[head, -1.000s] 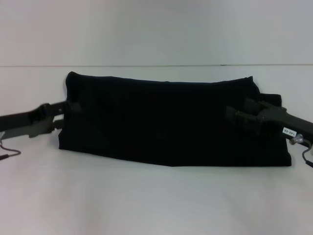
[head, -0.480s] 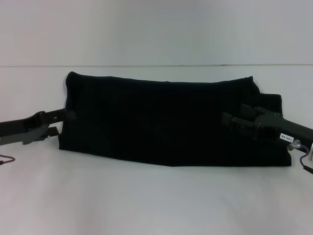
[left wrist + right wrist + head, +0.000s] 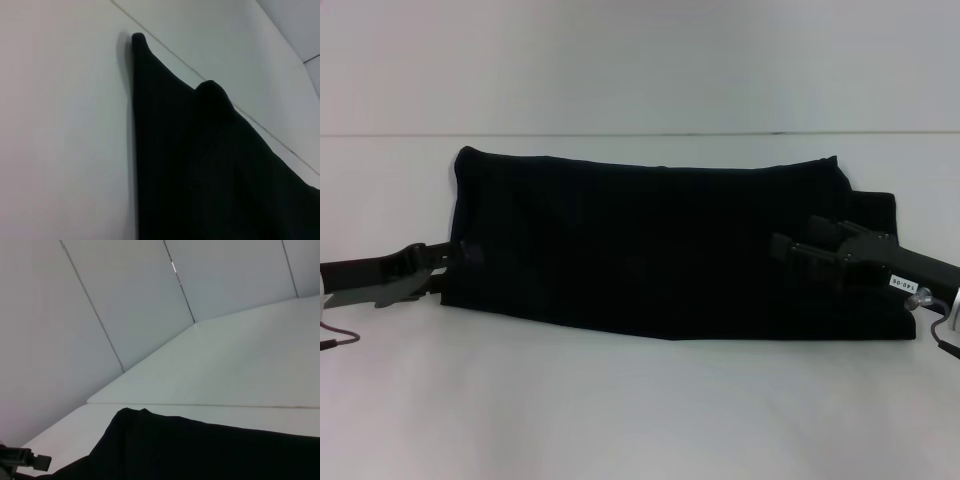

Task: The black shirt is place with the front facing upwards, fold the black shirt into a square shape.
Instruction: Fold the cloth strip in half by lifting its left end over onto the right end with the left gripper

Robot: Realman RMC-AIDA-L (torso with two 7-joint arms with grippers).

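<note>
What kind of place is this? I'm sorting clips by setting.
Probably a lab or test bench, not a home: a bare white table, plain white panelled walls, and only a black shirt laid between the left tool and right tool.

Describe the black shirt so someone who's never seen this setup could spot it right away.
On the white table, look across the middle: the black shirt lies as a wide folded band. It is the only cloth there, flanked by the left gripper and right gripper.
</note>
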